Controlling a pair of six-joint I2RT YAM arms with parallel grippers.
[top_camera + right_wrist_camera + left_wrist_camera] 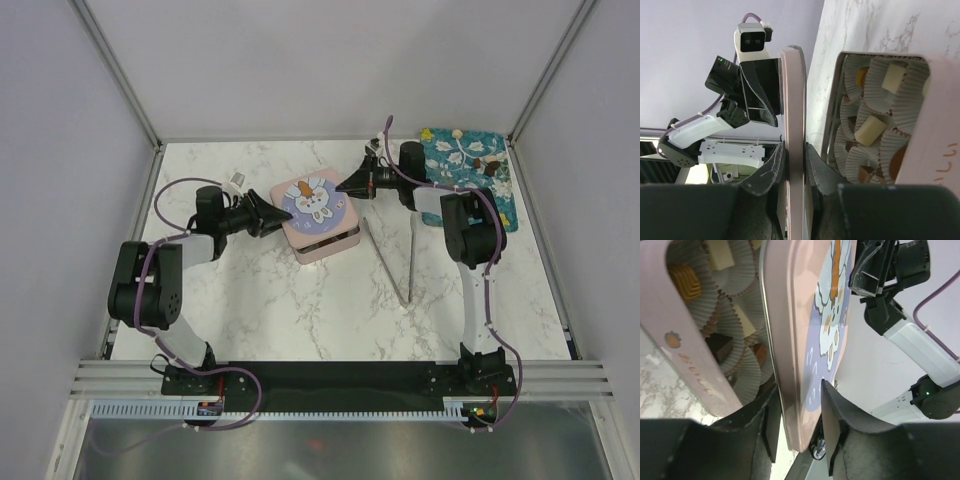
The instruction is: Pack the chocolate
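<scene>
Chocolate [870, 129] boxed; left pincer [274, 218], right pincer [349, 185] straddle lid [315, 200].

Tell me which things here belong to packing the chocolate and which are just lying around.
In the job: chocolate, pink tin, bunny lid.
Lying about: metal tongs, blue patterned cloth.

The white marble-patterned surface [300, 320] carries a square pink tin [325, 247] near its middle, toward the far side, with its bunny-picture lid [315, 200] over it. Just right of the tin lie long metal tongs [385, 262], their two arms spread toward the far edge and joined at the near end. A blue-green flowered cloth [445, 160] lies flat in the far right corner.
</scene>
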